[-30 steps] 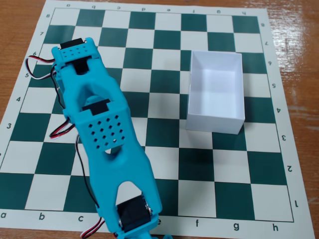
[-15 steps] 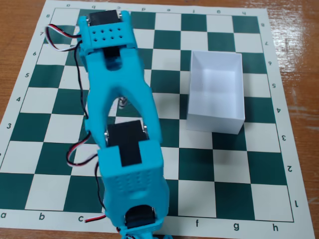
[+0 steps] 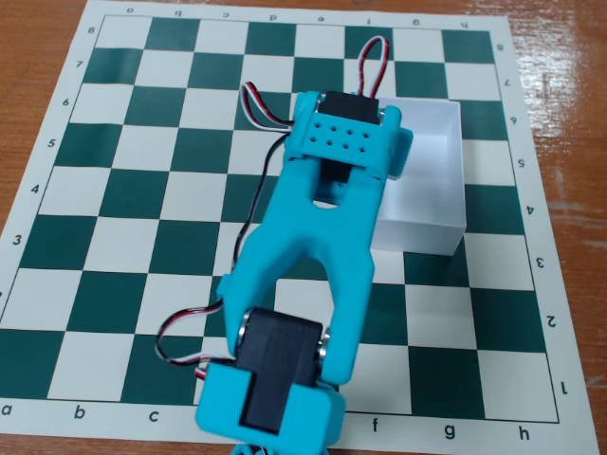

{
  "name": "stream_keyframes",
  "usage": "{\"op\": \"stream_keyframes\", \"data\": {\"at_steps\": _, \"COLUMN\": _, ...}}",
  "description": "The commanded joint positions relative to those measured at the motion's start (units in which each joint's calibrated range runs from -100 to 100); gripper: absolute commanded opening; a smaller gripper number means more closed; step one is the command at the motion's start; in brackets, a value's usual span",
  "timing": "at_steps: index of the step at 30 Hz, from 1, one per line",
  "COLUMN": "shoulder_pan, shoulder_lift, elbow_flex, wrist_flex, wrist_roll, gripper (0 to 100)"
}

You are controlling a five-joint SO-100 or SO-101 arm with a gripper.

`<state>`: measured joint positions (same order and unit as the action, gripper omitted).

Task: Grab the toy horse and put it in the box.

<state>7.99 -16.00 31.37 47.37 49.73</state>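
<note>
On the green-and-white chessboard mat (image 3: 142, 190), which lies on a wooden table (image 3: 38, 57), the white box (image 3: 438, 180) sits toward the right side of the fixed view. Its long axis runs up and down the picture, along the board's files, and its open top faces the camera. Its right wall and near wall are plain to see, while its left part is covered by the arm.

The blue arm (image 3: 313, 246) reaches up from the bottom edge of the view and slants to the right, so that its far end, a perforated block with a black motor (image 3: 349, 104), hangs over the left side of the box. Red, white and black wires (image 3: 261, 100) loop out beside that block and again near the lower joint.

The gripper lies under the arm's own body, its fingers closed, and I cannot tell whether they hold anything. The toy horse cannot be seen anywhere on the mat or in the uncovered part of the box.
</note>
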Motion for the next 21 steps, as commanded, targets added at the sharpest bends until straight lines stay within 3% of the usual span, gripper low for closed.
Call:
{"op": "stream_keyframes", "data": {"at_steps": 1, "shoulder_pan": 3.51, "shoulder_lift": 0.6, "elbow_flex": 0.45, "wrist_flex": -9.08, "wrist_roll": 1.04, "gripper": 0}}
{"op": "stream_keyframes", "data": {"at_steps": 8, "shoulder_pan": 5.79, "shoulder_lift": 11.58, "elbow_flex": 0.99, "wrist_flex": -28.77, "wrist_roll": 1.92, "gripper": 0}}
{"op": "stream_keyframes", "data": {"at_steps": 16, "shoulder_pan": 6.01, "shoulder_lift": 17.24, "elbow_flex": 0.36, "wrist_flex": -35.0, "wrist_roll": 2.51, "gripper": 2}}
{"op": "stream_keyframes", "data": {"at_steps": 18, "shoulder_pan": 6.01, "shoulder_lift": 17.5, "elbow_flex": 0.36, "wrist_flex": -35.25, "wrist_roll": 2.51, "gripper": 5}}
{"op": "stream_keyframes", "data": {"at_steps": 21, "shoulder_pan": 5.94, "shoulder_lift": 17.95, "elbow_flex": 0.36, "wrist_flex": -35.91, "wrist_roll": 2.61, "gripper": 17}}
